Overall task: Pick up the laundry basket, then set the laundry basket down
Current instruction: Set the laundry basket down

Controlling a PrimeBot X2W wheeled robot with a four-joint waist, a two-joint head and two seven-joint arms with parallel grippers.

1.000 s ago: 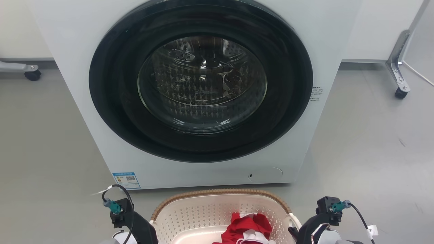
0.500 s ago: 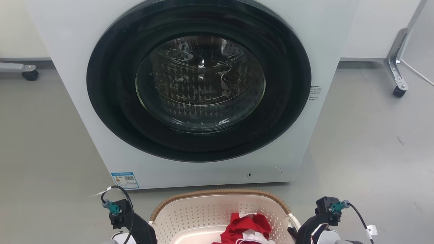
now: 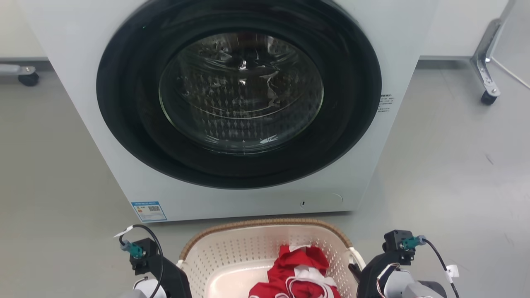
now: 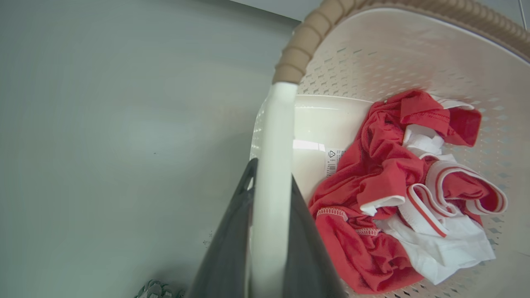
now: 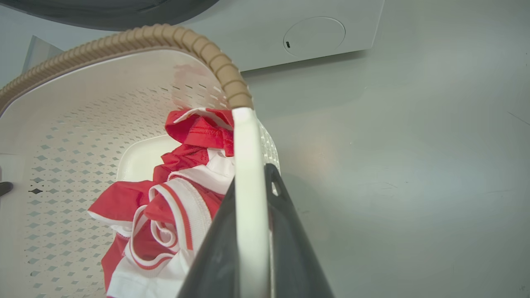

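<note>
Both your left fingers (image 4: 223, 256) and right fingers (image 5: 298, 252) are pinching the basket's (image 3: 265, 248) side handles (image 4: 281, 116), holding it just before the washer (image 3: 414, 33); you are likely carrying, next lowering both sides evenly.

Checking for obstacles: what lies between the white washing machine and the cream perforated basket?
A narrow strip of bare grey floor separates the white front-loading washing machine from the cream perforated plastic laundry basket, as the head view shows.

You see a cream-white perforated plastic laundry basket (image 3: 232, 260) with diamond-shaped holes, a tan ribbed rim and white handles. The crumpled cloth garment (image 3: 298, 265) is red, trimmed in white. The white washing machine (image 3: 232, 203) has a black door ring.
</note>
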